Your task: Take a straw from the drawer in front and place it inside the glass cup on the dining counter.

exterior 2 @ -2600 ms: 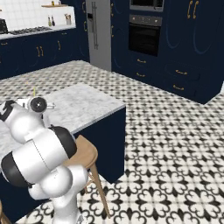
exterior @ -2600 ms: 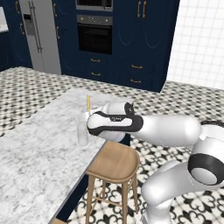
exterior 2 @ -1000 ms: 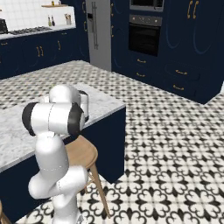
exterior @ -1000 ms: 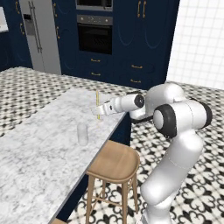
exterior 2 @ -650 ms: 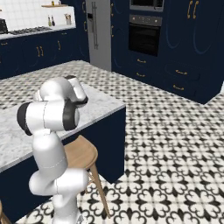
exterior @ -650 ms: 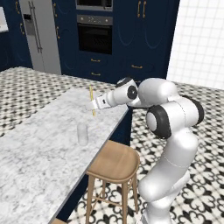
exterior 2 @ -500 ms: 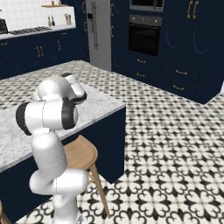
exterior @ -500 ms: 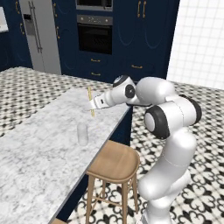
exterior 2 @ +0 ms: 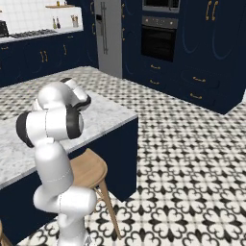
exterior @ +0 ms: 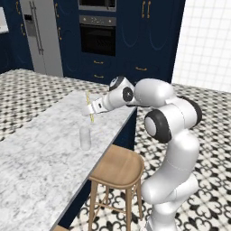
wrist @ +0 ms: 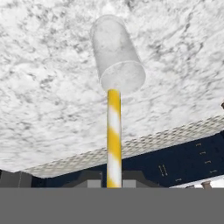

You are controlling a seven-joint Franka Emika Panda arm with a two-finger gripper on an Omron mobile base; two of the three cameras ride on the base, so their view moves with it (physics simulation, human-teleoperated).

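Holding the straw clamped upright in the gripper, above and just behind the glass cup on the dining counter; misaligned descent risks striking the rim and tipping the cup.

Marble top of the dining counter is lying bare around the glass cup, which is standing alone near the counter's front edge. The gripper is hovering above and just behind the cup, holding the straw upright with open air beneath its lower end. In the hand view, the straw is lining up with the cup's open rim, nothing lying between them. A wooden stool is standing below the counter edge, beside the arm's base.
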